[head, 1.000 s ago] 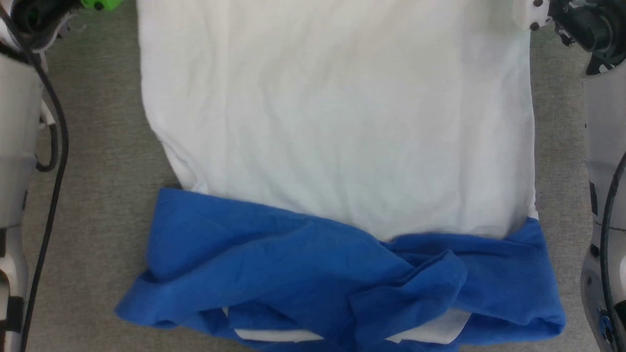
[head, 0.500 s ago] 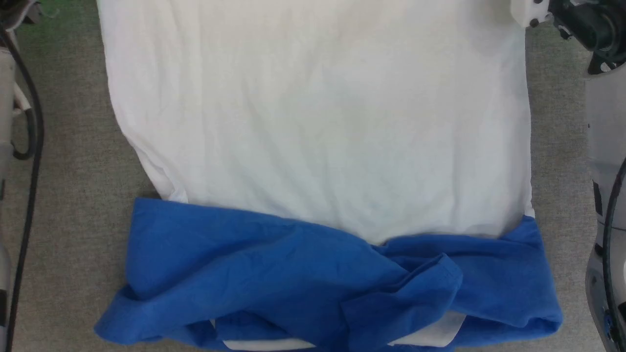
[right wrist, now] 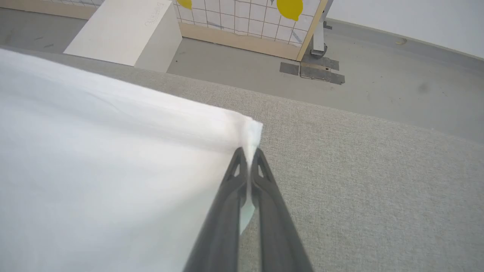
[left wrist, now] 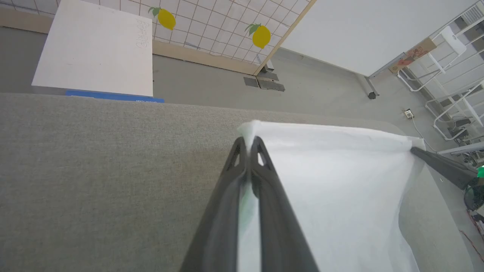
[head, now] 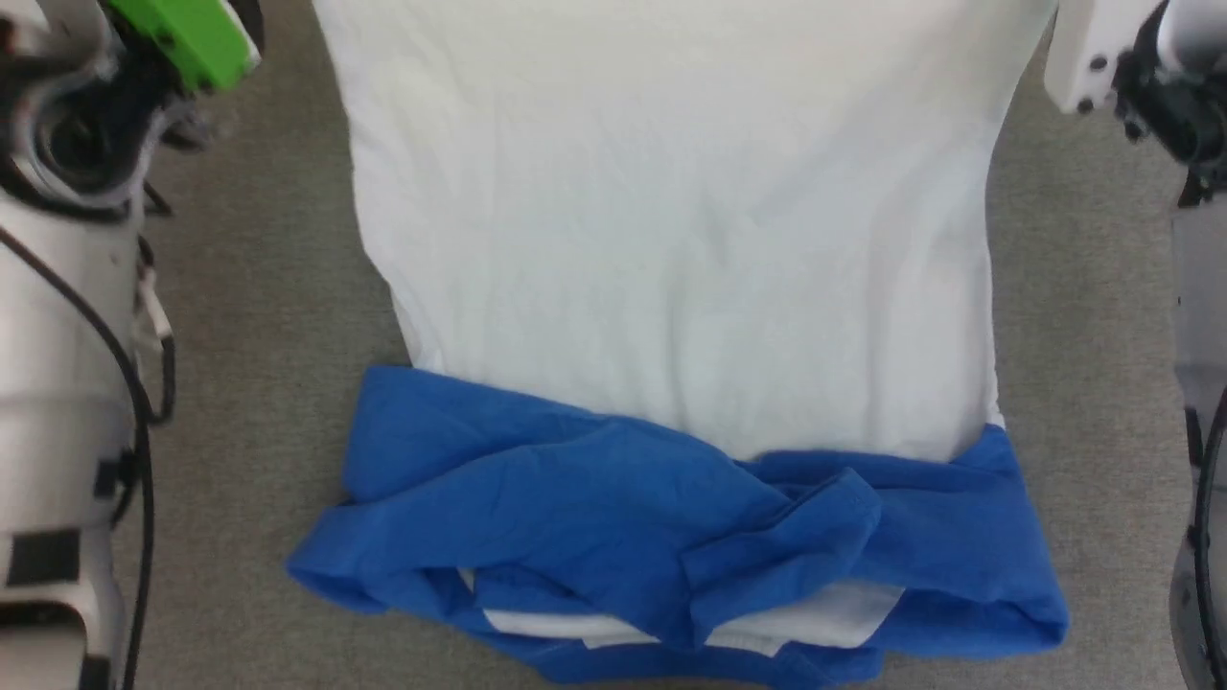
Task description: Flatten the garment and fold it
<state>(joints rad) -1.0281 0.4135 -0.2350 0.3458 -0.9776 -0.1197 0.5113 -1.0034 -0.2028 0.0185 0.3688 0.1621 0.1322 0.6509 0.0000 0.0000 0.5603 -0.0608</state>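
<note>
The garment (head: 671, 249) lies on a grey felt table (head: 259, 316), white body stretching away, blue sleeves and shoulders (head: 623, 517) bunched and creased at the near edge. In the left wrist view my left gripper (left wrist: 249, 142) is shut on the garment's (left wrist: 332, 189) far left hem corner. My right gripper (right wrist: 247, 153) is shut on the far right hem corner of the garment (right wrist: 94, 170), white cloth pinched between its fingers. The right gripper's dark fingers (left wrist: 438, 166) also show across the hem in the left wrist view. The hem between both corners is pulled fairly taut.
Beyond the table's far edge stands a white box (left wrist: 98, 53) on the grey floor, before a tiled panel with yellow lemon pictures (left wrist: 261, 36). White racks (left wrist: 453, 90) stand at the right. My pale forearms (head: 57, 383) flank the garment in the head view.
The left gripper has closed on the hem corner. The head view has shifted, so the garment sits further right in it; its white body looks narrower toward the near end.
</note>
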